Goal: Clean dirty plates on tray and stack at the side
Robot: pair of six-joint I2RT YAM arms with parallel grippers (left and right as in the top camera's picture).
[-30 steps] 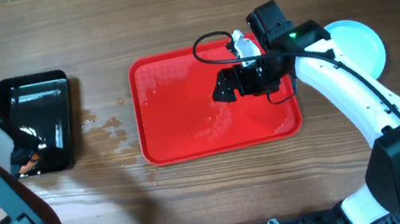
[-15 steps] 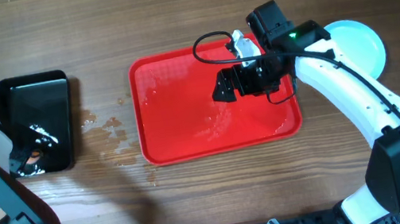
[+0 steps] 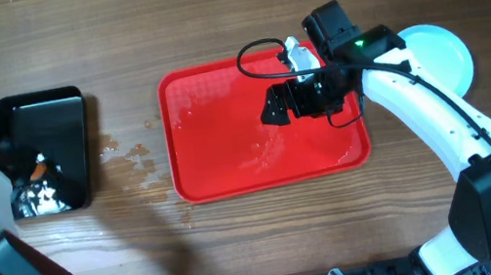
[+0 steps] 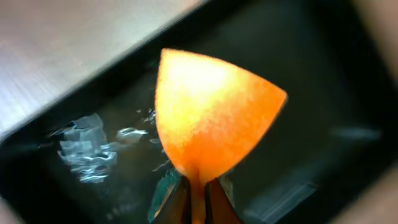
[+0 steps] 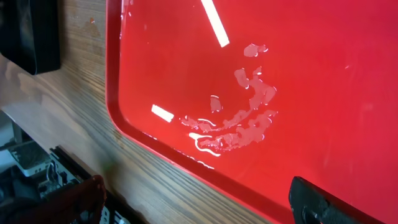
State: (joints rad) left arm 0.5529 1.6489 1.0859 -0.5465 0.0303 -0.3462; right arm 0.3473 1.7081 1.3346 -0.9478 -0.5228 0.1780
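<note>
Pinching an orange sponge point(image 4: 214, 115) by its narrow end, the left gripper point(image 4: 198, 198) has its fingers pressed together on the foam and holds it over the black bin point(image 3: 63, 105), which sits on the wooden table point(image 3: 205, 6) well to the left of the tray point(image 3: 209, 94). In the left wrist view the sponge fans out above the bin's dark, wet floor, where a patch of water glints. The right gripper point(image 3: 275, 106) hangs over the middle-right part of the red tray with its fingers point(image 5: 317, 199) spread wide and nothing between them. Beneath it, the tray's surface carries streaks and small pools of water point(image 5: 239, 124). Drops of water point(image 3: 125, 155) also speckle the table between bin and tray. The pale blue plates point(image 3: 440, 52) lie on the table just right of the tray, off it and partly hidden by the right arm. Only one round outline shows, so how many are stacked cannot be told.
</note>
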